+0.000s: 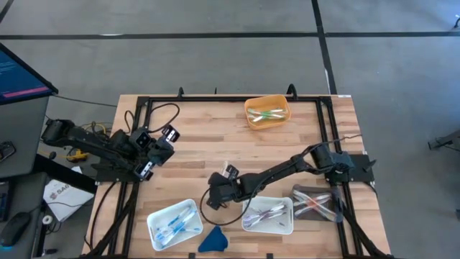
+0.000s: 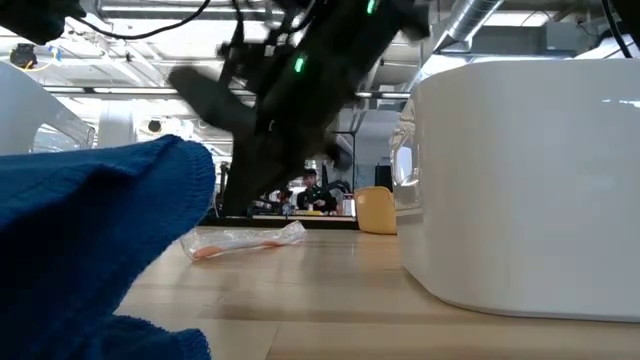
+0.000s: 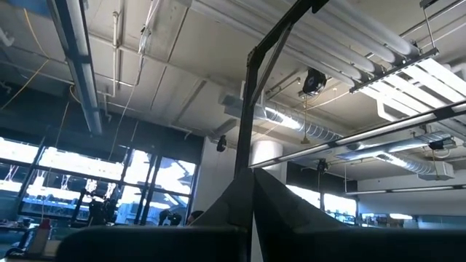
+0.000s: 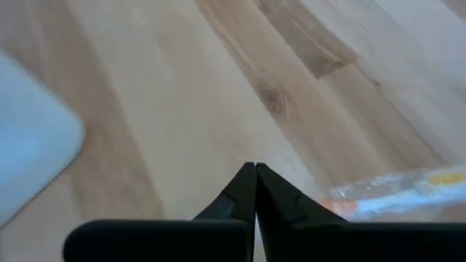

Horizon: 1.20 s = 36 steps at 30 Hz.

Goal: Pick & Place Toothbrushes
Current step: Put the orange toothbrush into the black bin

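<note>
My right gripper (image 4: 255, 172) is shut and hovers low over the bare wood between the two white trays (image 1: 215, 196), holding nothing. Just beside its tips a wrapped toothbrush with orange accents (image 4: 397, 191) lies flat on the table (image 2: 245, 242). Blue toothbrushes fill the left white tray (image 1: 172, 223), pink and purple ones the middle white tray (image 1: 269, 216), orange ones a clear tray (image 1: 316, 201) and green ones an orange bin (image 1: 267, 111). My left gripper (image 3: 252, 200) is shut and raised at the table's left (image 1: 162, 144), pointing up at the ceiling.
A blue cloth lump (image 1: 213, 239) sits at the near edge between the white trays and fills the left of the low view (image 2: 100, 250). A black cable loop (image 1: 210, 205) lies under my right wrist. Black frame rails (image 1: 215, 98) run along the table's far, left and right sides.
</note>
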Available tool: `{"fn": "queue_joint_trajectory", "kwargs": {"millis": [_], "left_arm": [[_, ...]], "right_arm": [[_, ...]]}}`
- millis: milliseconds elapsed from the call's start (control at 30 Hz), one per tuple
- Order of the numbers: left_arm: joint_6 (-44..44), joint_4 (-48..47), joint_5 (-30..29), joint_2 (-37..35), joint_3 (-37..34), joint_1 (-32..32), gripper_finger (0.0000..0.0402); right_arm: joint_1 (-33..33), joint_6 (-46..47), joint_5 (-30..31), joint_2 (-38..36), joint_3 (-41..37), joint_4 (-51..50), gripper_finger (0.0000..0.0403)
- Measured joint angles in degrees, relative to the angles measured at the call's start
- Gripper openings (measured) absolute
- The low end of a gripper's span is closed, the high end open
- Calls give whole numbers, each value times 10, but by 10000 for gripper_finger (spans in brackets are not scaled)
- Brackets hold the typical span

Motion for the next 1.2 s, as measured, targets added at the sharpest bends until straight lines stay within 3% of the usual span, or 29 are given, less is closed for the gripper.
{"fn": "queue_joint_trajectory", "kwargs": {"millis": [167,433,667,967,1200], "left_arm": [[0,-1,0,0,0,0,4],[0,-1,0,0,0,0,4],[0,-2,0,0,0,0,4],[0,-2,0,0,0,0,4],[0,-3,0,0,0,0,4]], "right_arm": [[8,2,11,15,-1,7,0],[1,0,-20,30,0,10,0],[5,-51,-37,29,1,-29,0],[5,-91,-39,28,41,-196,0],[9,-122,1,30,64,-354,0]]}}
